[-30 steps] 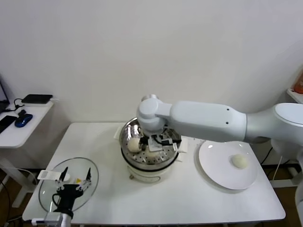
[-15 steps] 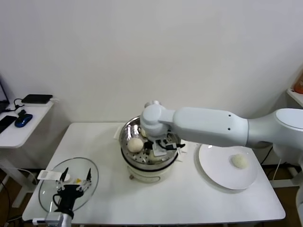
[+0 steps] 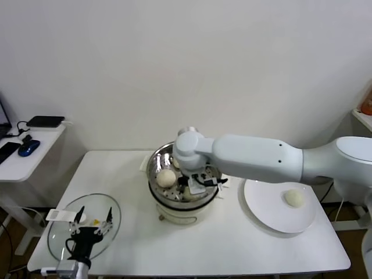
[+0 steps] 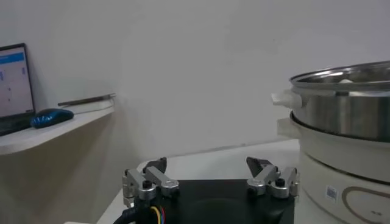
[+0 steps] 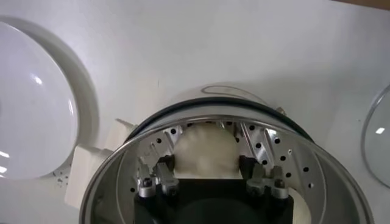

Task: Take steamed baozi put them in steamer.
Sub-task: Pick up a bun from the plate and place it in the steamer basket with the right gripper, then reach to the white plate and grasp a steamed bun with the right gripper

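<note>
The steamer (image 3: 179,213) stands mid-table, also in the right wrist view (image 5: 109,176) and the left wrist view (image 4: 341,103). My right gripper (image 3: 196,181) is down inside the pot, opening around a creamy baozi (image 5: 207,149) between its fingers (image 5: 163,168) on the perforated tray. Another baozi (image 3: 166,177) lies in the pot on its left side. One baozi (image 3: 293,198) lies on the white plate (image 3: 264,206). My left gripper (image 3: 91,220) hangs open and empty over the glass lid; it also shows in its wrist view (image 4: 207,167).
The round glass lid (image 3: 61,235) lies at the table's front left. The plate sits right of the steamer and shows in the right wrist view (image 5: 30,109). A side desk (image 3: 23,160) with a blue mouse stands beyond the table's left edge.
My right gripper has shifted slightly right, to the front and lower inside the steamer with the baozi. The left arm has not moved.
</note>
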Available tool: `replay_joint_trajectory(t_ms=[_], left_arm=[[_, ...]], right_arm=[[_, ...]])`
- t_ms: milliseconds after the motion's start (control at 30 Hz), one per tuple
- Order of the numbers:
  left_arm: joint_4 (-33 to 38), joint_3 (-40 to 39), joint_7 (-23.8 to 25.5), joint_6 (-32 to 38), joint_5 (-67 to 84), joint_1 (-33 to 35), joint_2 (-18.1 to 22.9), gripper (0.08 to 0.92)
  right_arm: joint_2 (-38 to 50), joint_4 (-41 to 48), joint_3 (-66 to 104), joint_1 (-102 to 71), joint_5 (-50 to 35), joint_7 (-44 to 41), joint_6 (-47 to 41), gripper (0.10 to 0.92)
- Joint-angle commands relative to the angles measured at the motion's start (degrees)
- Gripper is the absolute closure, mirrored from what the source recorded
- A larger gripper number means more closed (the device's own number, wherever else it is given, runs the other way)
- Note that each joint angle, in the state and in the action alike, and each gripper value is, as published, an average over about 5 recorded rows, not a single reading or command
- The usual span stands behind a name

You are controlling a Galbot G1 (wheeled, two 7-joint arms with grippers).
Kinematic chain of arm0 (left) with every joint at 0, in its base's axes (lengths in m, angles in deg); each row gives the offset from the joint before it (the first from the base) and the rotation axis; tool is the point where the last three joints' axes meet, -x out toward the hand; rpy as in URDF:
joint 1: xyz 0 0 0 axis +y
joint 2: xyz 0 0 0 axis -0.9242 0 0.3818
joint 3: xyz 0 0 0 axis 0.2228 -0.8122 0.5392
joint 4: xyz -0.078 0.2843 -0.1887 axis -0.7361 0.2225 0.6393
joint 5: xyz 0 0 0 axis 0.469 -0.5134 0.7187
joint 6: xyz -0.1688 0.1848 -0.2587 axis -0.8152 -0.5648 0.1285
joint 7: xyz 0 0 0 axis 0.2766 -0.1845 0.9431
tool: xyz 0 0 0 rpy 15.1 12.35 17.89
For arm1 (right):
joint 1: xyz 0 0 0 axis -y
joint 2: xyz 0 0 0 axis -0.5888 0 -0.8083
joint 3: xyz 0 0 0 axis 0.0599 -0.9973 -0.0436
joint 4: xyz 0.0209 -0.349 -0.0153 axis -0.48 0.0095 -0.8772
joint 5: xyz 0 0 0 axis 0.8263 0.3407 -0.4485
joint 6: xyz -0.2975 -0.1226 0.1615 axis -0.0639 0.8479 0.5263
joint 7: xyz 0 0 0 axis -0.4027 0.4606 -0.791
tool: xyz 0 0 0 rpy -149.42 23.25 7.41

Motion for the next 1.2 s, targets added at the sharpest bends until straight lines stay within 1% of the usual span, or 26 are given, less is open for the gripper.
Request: replay_joint_trajectory(t_ms=[33,100,233,467,667,733,800,967,1067,1133,1200], left_arm=[[-0.09,-0.01,0.02,0.06,-0.03,-0.03,-0.07,0.177],[-0.13,0.00,0.01,0.09,-0.02,0.00,-0.06,0.177],[-0.29,-0.03,-0.01,0.17,-0.01,0.07,-0.02,0.177],[-0.24,-0.11,-0.03,0.15,-0.02,0.07,0.08,0.177],[-0.20,-0.10,-0.03,0.18,0.10,0.06,0.05,0.177],[-0.13,-0.09,-0.03,0.17,0.15,0.03,0.00,0.177],[0.01,-0.11,-0.02,0.15,0.29,0.02,-0.10,0.177],[0.77,-0.42,0.04,-0.08,0.98,0.04,-0.37,0.177],[1.27,-0.72,0.08,-0.18,1.02,-0.07,-0.47,0.177],[1.50,-1.02,0.10,-0.20,1.02,-0.14,-0.51,0.177],[1.68,-1.38,0.15,-0.09,1.03,-0.15,-0.53,0.177]], right_arm=[[-0.03,0.15,0.12,-0.32,0.04,0.37,0.79,0.280],[0.04,0.18,0.15,-0.31,-0.07,0.55,1.06,0.240],[0.07,0.60,0.63,-0.07,-0.66,0.86,1.68,0.206],[0.16,2.18,2.37,2.31,-4.30,0.58,2.36,0.202],[2.38,4.00,2.34,7.22,-11.51,-0.01,0.91,0.203],[3.77,4.61,2.07,9.28,-14.39,-0.08,-1.43,0.203],[5.85,5.39,0.36,12.21,-19.28,0.24,-5.96,0.203],[12.85,8.81,-7.64,18.95,-37.31,2.69,-18.95,0.203],[17.54,10.61,-10.63,20.29,-45.23,5.44,-24.52,0.203],[21.06,11.70,-11.68,20.23,-48.75,7.14,-27.61,0.203],[24.45,12.66,-12.23,19.69,-50.20,8.19,-29.56,0.203]])
